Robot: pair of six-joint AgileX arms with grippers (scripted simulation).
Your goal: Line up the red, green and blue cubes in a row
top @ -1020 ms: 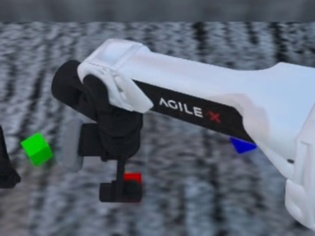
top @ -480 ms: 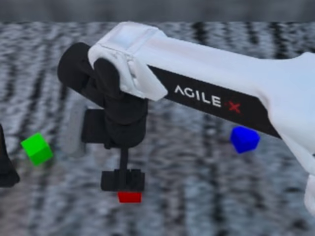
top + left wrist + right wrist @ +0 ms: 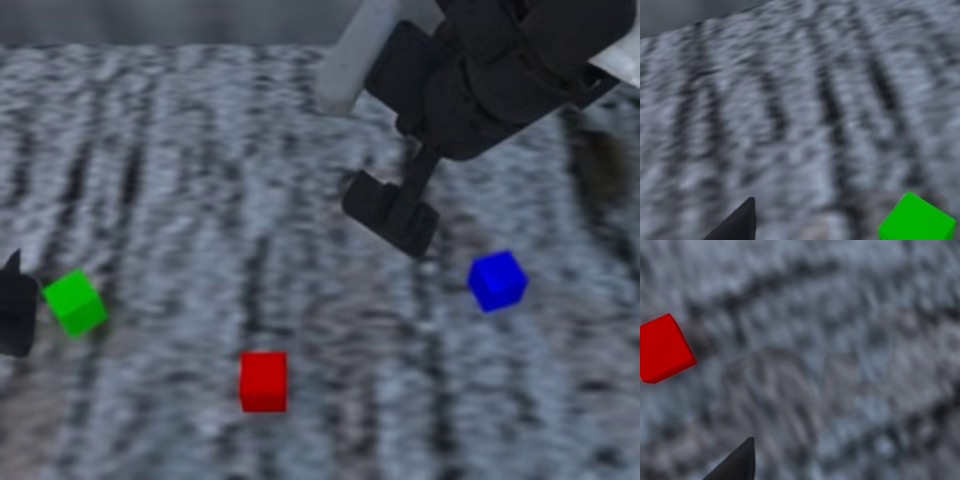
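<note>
The red cube (image 3: pixel 263 381) rests on the table at front centre, also seen in the right wrist view (image 3: pixel 662 348). Off to the left sits the green cube (image 3: pixel 75 302), which fills a corner of the left wrist view (image 3: pixel 916 218). The blue cube (image 3: pixel 497 281) lies at the right. My right gripper (image 3: pixel 392 212) hangs open and empty at the back right, above and behind the blue cube, well away from the red one. My left gripper (image 3: pixel 14 305) sits at the left edge right beside the green cube, open, one dark fingertip (image 3: pixel 740 222) showing.
The table (image 3: pixel 200 180) has a grey mottled, streaked surface. My right arm's black wrist and white link (image 3: pixel 500 70) overhang the back right corner.
My right gripper has let go of the red cube, lifted and swung back to the upper right. The red cube stays on the table and the blue cube is now fully uncovered.
</note>
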